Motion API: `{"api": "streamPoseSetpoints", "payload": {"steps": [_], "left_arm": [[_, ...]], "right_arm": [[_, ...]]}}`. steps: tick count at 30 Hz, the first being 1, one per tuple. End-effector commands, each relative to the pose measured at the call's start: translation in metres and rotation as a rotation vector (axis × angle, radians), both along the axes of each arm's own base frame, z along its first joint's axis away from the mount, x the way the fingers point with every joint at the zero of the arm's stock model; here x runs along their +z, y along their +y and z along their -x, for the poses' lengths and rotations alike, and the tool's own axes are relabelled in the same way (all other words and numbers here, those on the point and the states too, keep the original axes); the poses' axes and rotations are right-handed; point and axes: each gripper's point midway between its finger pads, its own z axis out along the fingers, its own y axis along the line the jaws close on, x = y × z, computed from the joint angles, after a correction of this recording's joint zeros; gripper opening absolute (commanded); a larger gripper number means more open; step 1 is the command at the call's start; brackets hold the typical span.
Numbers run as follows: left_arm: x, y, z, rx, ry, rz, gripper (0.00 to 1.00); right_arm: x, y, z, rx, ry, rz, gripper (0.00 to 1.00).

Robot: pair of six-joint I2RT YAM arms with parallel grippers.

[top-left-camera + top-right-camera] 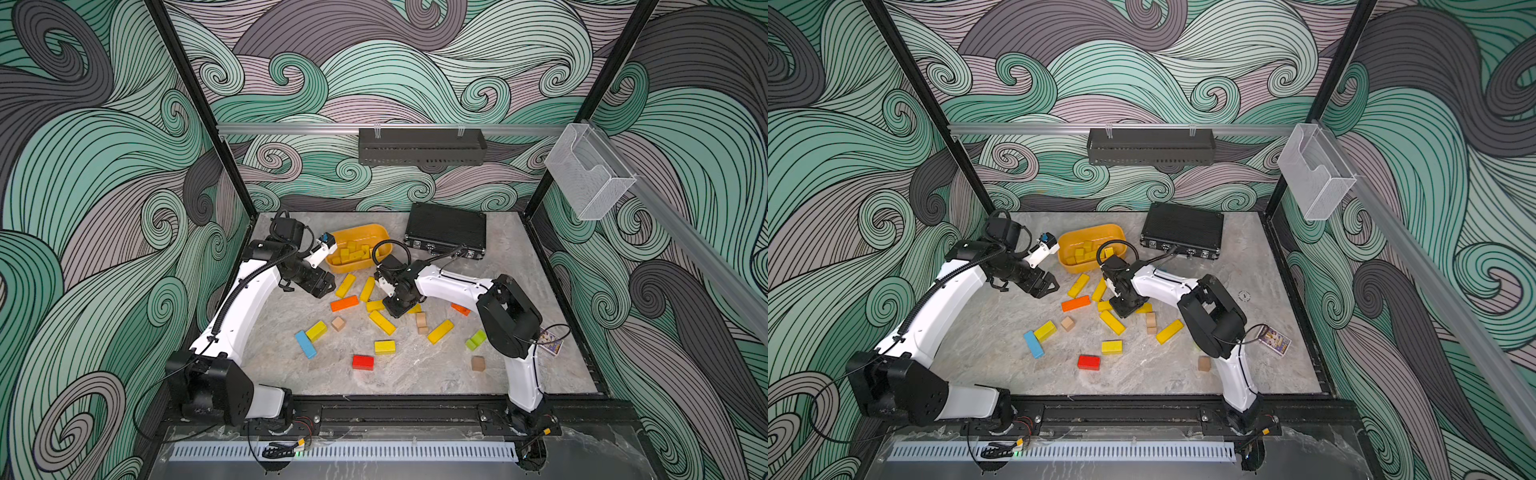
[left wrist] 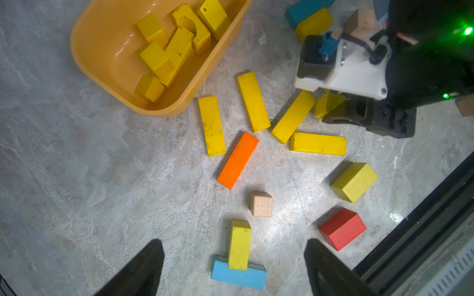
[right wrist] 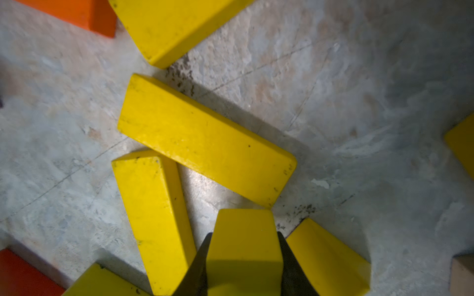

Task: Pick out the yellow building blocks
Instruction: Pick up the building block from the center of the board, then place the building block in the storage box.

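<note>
Right tool point(image 3: 244, 234) pinching yellow block point(image 3: 243, 266), block squarely between jaws; left tool point(image 2: 233, 242) spread, well apart from it.

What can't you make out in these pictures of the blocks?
- Yellow block between the right gripper's fingers: its near end cut off by the right wrist view's edge; in both top views the gripper covers it.
- Green block: partly behind the right arm's elbow in a top view.
- Small printed pack: print too small to read.

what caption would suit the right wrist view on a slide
Right arm's jaws grip a yellow block among loose yellow bars on the marbled table.
</note>
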Motion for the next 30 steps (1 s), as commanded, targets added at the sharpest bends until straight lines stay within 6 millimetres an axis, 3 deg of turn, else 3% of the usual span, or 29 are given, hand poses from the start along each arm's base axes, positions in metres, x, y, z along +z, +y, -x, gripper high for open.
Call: {"api": "streamPoseSetpoints", "payload": {"steps": [1,9,19,24,30], "left_arm": [[0.000,0.001,0.015,-0.060,0.006,-0.009,0.86],[-0.015,0.002,0.034,-0.135,0.025,-0.034,0.86],[-0.025,-0.002,0.040,-0.169,0.060,-0.018,0.86],[-0.030,-0.004,0.040,-0.181,0.082,-0.014,0.85],[-0.027,-0.011,0.036,-0.208,0.027,0.011,0.86]], "right_arm": [[0.041,0.005,-0.017,-0.005,-0.059,-0.064,0.20],[0.082,0.024,-0.067,-0.034,-0.115,-0.174,0.20],[0.111,0.048,-0.152,-0.115,-0.187,-0.336,0.20],[0.102,0.054,-0.182,-0.126,-0.208,-0.360,0.20],[0.078,0.050,-0.203,-0.131,-0.237,-0.319,0.21]]}}
